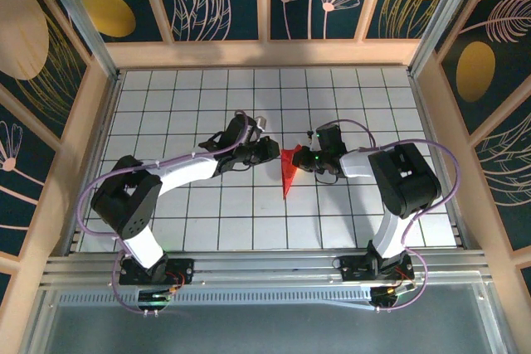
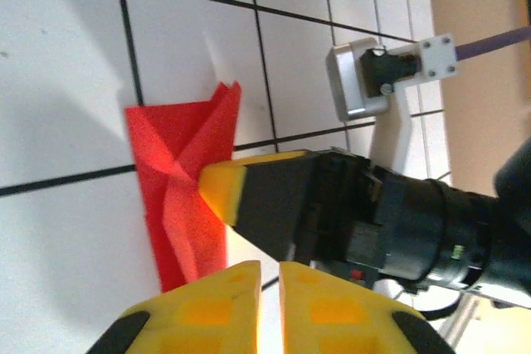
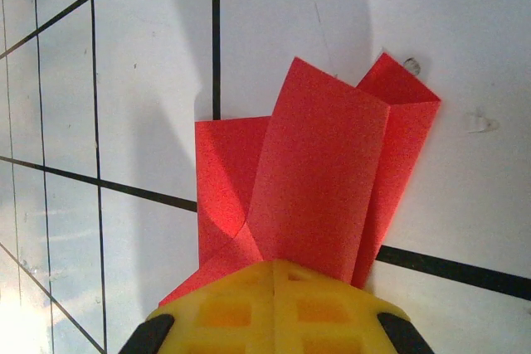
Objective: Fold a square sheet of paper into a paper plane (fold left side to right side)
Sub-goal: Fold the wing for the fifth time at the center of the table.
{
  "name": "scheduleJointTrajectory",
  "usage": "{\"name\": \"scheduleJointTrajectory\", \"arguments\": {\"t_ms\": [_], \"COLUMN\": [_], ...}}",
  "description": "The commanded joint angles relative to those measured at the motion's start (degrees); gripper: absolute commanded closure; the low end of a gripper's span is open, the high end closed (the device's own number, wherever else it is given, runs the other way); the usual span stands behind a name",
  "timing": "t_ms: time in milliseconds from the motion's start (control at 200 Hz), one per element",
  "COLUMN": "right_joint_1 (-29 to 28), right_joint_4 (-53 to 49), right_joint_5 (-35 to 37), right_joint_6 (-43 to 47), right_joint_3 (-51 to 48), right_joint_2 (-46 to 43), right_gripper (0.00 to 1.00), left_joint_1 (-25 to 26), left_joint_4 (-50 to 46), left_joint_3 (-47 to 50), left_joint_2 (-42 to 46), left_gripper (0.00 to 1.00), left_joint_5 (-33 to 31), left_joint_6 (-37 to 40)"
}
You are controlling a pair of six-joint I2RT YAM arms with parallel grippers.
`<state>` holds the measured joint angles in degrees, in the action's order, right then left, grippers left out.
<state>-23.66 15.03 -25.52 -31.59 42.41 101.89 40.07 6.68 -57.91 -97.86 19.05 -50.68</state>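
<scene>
**Yellow fingertips of right gripper (image 3: 274, 269) closed over folded red sheet**

1. Table (image 1: 207, 225): white gridded top, carrying the item below.
2. Sheet of paper (image 3: 323, 180): red, creased into a narrow wedge of overlapping flaps. It lies about mid-table, well apart from every edge, with its point toward the near edge.
3. Right gripper: fingers together, tip bearing down near the wedge's wide end. You can read this as a pin, so the layers neither slide nor spring up. Whether a layer is pinched, you cannot tell.
4. Left gripper (image 2: 270, 275): fingers all but together, nothing between them. It sits just beside the sheet's left side, apparently placed to work a flap rightward.
</scene>
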Motion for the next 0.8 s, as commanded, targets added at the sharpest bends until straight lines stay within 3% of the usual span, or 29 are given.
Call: {"name": "scheduleJointTrajectory", "arguments": {"t_ms": [0,165,796], "right_joint_1": [-0.26,-0.34,-0.71], "right_joint_4": [-7.81,-7.91,-8.60], "right_joint_5": [1.96,1.96,1.70], "right_joint_6": [1.04,1.10,1.44], "right_joint_3": [-2.52,-2.51,-1.72], "right_joint_2": [0.95,1.05,1.56], "right_gripper": [1.00,1.00,1.00], "left_joint_1": [0.75,3.08,5.80], "left_joint_4": [1.64,3.49,2.81], "left_joint_3": [1.57,1.53,1.39], "left_joint_2": [-2.31,-5.84,-12.98], "left_gripper": [0.94,1.00,1.00], "left_joint_5": [6.33,9.05,8.10], "left_joint_6": [-0.95,-2.09,-2.35]}}
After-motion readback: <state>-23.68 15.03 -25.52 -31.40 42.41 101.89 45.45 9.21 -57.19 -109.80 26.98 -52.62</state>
